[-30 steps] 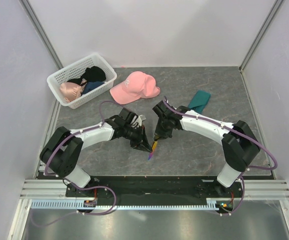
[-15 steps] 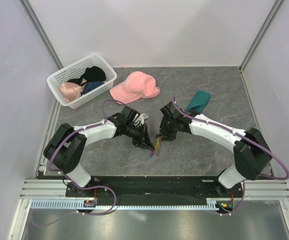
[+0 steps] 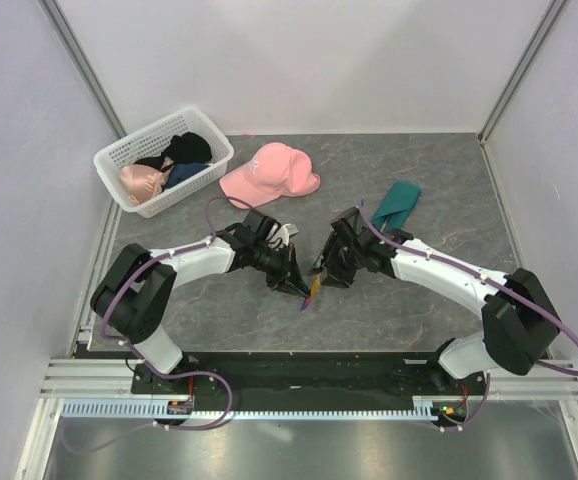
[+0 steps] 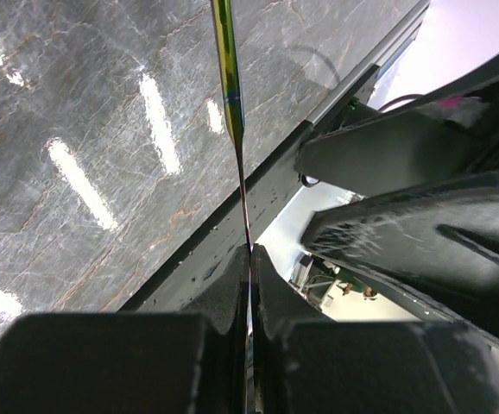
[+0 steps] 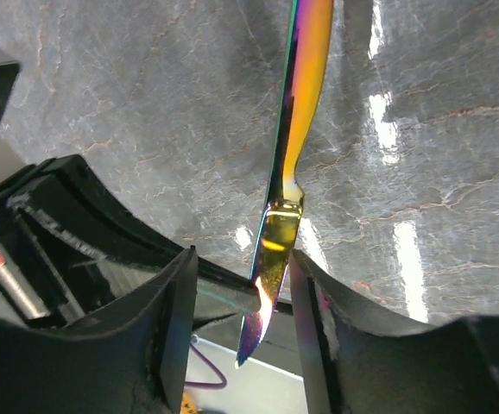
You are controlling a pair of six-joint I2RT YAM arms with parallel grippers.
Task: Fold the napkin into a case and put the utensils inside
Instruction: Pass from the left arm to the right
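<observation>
Opened: right tool (image 5: 243,267), jaws apart; left tool (image 4: 249,259) clamps one utensil (image 5: 306,86); one napkin (image 3: 397,203).

Utensil (image 5: 306,78) top past the wrist views' edge, base showing past left fingers (image 4: 224,293).

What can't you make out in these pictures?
- Utensil: its far end is cut off by the top edge in both wrist views. The left wrist view shows it only edge-on. In the top view it is too small to name and partly covered by the grippers.
- Basket contents, top view: the pieces overlap and are too small to identify.
- Napkin, top view: its layers are too small to count.
</observation>
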